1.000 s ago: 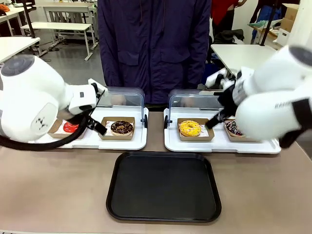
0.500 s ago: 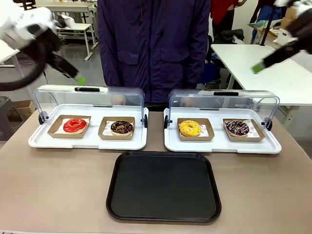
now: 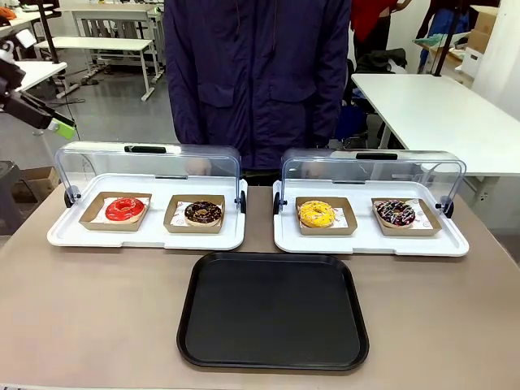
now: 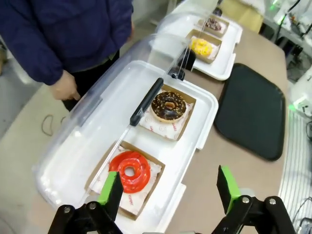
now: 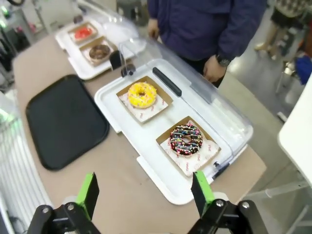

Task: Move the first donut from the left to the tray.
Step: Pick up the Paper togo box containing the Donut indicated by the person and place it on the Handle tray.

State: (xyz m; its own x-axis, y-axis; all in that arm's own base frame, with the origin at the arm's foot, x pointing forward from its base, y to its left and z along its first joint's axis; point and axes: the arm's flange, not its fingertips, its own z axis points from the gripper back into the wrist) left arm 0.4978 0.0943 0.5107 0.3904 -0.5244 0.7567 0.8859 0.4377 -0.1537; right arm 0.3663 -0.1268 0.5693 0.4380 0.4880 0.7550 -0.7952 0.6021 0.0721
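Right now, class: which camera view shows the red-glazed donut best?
The left wrist view: the red-glazed donut lies close below the camera, its whole glazed ring plain from above. The front view shows it smaller and at a low angle; the right wrist view shows it tiny and far off.

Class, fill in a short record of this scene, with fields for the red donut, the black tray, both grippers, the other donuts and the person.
red donut: leftmost, in the left white tray, its clear lid raised behind it
black tray: on the table in front of both white trays; donut not yet on it
left gripper: open, raised, holding nothing
right gripper: open, raised, holding nothing
other donuts: chocolate donut beside the red one; yellow donut and sprinkled donut in the right white tray
person: standing at the far side
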